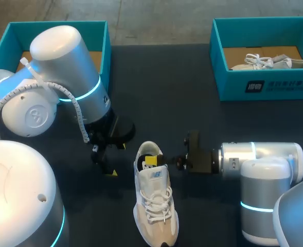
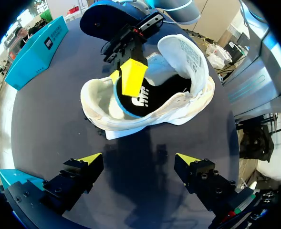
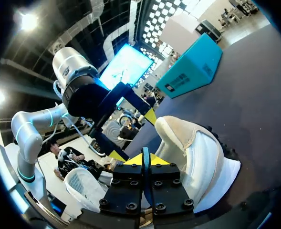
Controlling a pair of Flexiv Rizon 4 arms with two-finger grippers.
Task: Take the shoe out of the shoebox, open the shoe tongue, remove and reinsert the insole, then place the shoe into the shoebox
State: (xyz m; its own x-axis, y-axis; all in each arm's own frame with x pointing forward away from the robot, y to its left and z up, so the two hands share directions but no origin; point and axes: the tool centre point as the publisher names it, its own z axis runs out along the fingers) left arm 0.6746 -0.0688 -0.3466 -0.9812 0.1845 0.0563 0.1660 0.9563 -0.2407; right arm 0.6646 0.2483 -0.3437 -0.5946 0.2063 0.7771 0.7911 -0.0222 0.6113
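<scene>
The main risk is that the shoe (image 1: 155, 206) comes up with the insole (image 2: 141, 100). The right hand (image 1: 151, 160) reaches into the heel opening with its fingers closed on the insole's rear edge, a thin pinch near the rim. Nothing holds the shoe down, since the left hand (image 2: 139, 160) is wide open, holds nothing and does not touch it. If the insole sticks to the footbed, a pull would probably drag or tip the whole shoe across the surface (image 1: 192, 108) instead of freeing the insole. The pinch could also slip, because the fingers cover only a narrow strip of a flexible sheet. A fast or sideways pull would make that more likely. A third worry is that the insole catches under the heel collar and folds. The tongue (image 2: 183, 50) stands raised, which should give the front of the insole room to move.

The shoe stands sole down near the middle of the surface, with its heel toward the boxes and its toe toward the robot. It lies just ahead of the left hand's fingers and apart from them, with the heel end nearest. The right hand meets the heel from the other side. The left box (image 1: 106, 46) and the right box (image 1: 264, 85) are both well apart from the shoe.
</scene>
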